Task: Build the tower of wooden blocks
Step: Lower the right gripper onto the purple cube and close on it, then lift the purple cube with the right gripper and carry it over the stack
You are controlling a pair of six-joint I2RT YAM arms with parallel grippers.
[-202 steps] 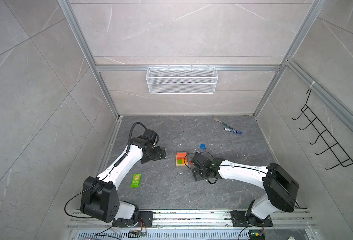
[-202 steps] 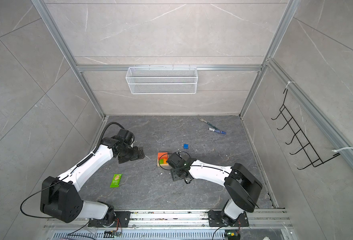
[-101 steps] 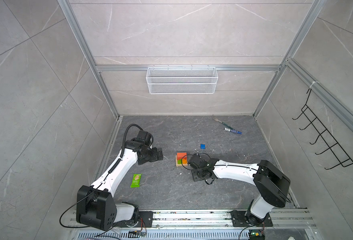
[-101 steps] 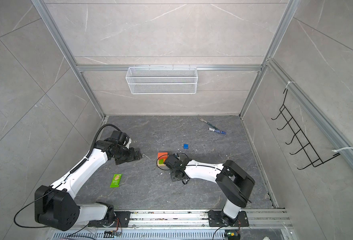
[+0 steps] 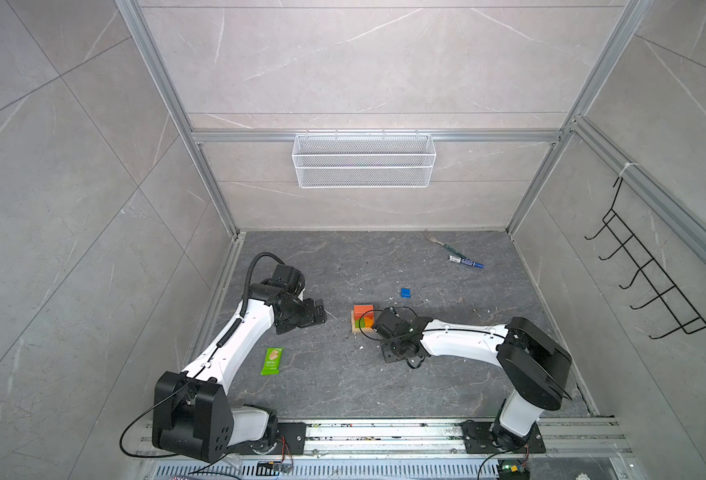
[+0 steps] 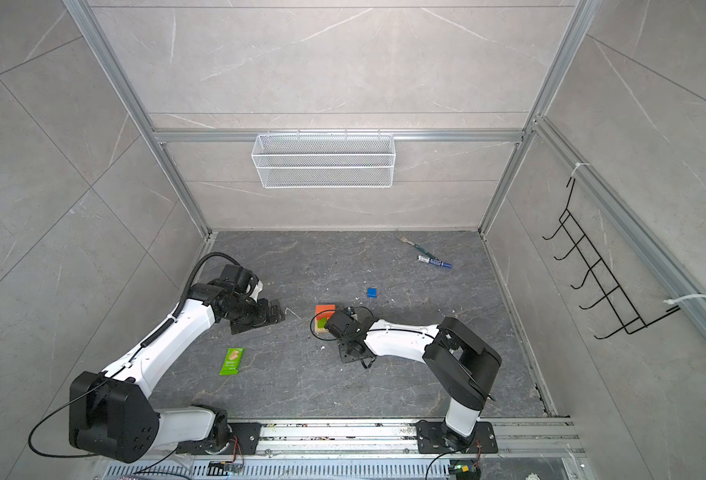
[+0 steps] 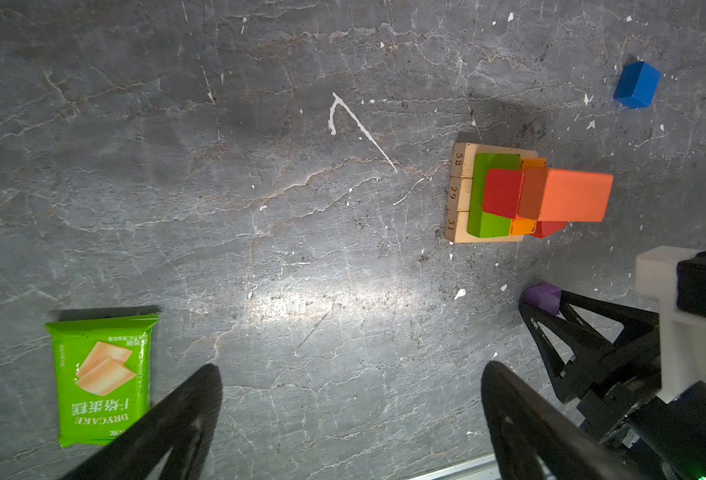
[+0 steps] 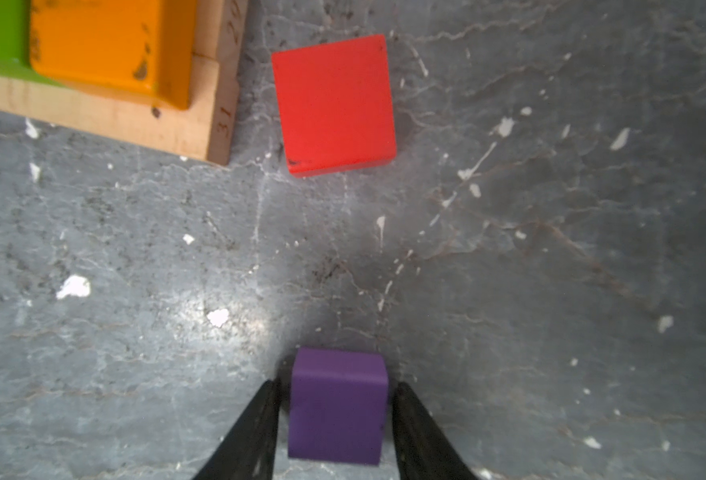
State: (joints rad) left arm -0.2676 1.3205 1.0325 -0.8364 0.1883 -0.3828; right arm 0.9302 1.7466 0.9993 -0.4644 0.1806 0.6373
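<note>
Things are showing, counted:
ten blocks [image 7: 488, 166], one wrapper [image 7: 102, 374], one marker [image 5: 465, 262], one fork [image 5: 436, 240], one basket [image 5: 364, 162], one rack [image 5: 650, 261].

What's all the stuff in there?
tower: one, tan-green-orange-red, centre
red cube: one, red, beside tower base
purple cube: one, purple, near red cube
blue cube: one, blue, alone behind tower
wrapper: one, green, front left
marker: one, blue, back right
fork: one, grey, beside marker
basket: one, white, hung at back
hook rack: one, black, hung at right
left gripper: one, black, open, left of tower
right gripper: one, black, either side of purple cube
</note>
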